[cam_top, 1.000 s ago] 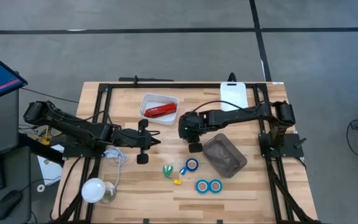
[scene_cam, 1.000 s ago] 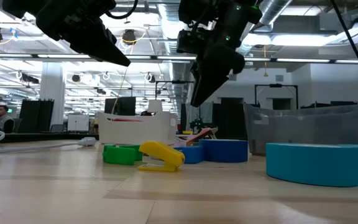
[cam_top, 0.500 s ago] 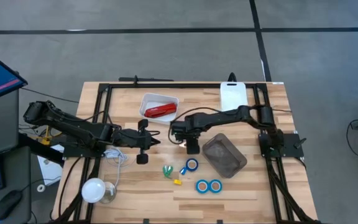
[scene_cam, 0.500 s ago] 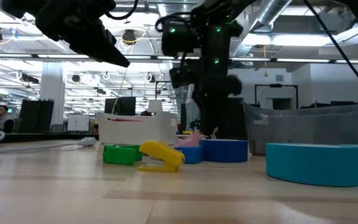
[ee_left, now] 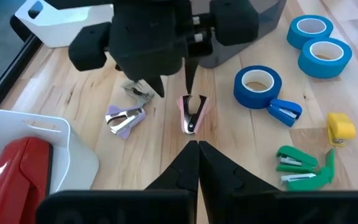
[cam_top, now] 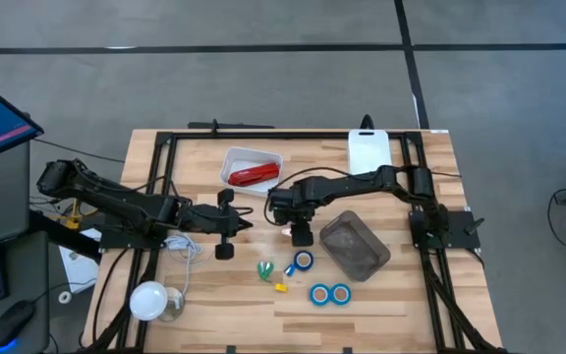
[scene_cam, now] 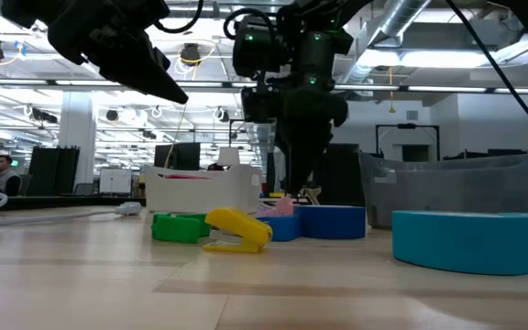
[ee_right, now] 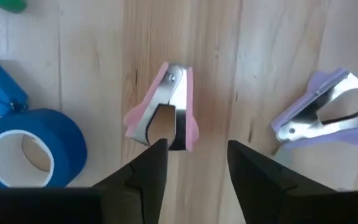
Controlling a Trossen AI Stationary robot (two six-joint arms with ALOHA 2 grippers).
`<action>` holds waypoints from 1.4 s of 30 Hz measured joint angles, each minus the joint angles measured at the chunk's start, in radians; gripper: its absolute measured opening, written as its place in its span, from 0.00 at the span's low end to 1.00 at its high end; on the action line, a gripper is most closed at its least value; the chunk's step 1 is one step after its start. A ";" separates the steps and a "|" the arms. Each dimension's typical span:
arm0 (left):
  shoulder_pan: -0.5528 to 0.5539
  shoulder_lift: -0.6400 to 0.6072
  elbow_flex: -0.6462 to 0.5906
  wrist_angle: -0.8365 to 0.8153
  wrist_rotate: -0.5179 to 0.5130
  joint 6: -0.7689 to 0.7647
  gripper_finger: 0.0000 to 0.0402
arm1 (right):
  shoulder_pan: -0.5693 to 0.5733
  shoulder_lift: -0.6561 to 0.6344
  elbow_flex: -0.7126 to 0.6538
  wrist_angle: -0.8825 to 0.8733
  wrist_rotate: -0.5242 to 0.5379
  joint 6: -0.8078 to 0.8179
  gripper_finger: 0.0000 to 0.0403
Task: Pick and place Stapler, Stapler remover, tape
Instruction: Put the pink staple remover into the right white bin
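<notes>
Right gripper (ee_right: pixel 191 163) hangs over the pink staple remover (ee_right: pixel 165 106), jaws spread apart.

It may bump the remover sideways toward the purple one (ee_right: pixel 322 121), I think. Left gripper (ee_left: pixel 197 152) waits, jaws pressed together; stapler (cam_top: pixel 254 175) sits in the white tray (cam_top: pixel 234 157).

Your left arm (cam_top: pixel 116 205): matte black, jointed links, black cable looped along it | your right arm (cam_top: pixel 362 184): same black build, thin cable arcing above the links, green light on the wrist block behind the jaws | fingers (ee_right: pixel 143 174): dark, flat, tapering to blunt tips | bases: black plates with screws
</notes>
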 joint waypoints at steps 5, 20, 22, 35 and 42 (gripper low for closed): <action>0.000 0.000 -0.002 0.000 0.000 0.000 0.00 | -0.002 0.000 0.000 0.018 0.000 -0.006 0.39; 0.000 0.000 -0.002 0.001 0.000 -0.011 0.00 | -0.009 0.022 -0.001 0.029 -0.008 -0.043 0.25; 0.000 0.000 -0.002 0.001 0.000 -0.011 0.00 | -0.009 0.022 -0.001 0.025 -0.009 -0.044 0.20; 0.000 0.000 -0.003 0.002 0.000 -0.015 0.00 | -0.019 0.022 -0.013 0.041 -0.010 -0.048 0.15; 0.000 0.000 -0.003 0.002 0.000 -0.015 0.00 | -0.020 0.022 -0.013 0.047 -0.018 -0.082 0.15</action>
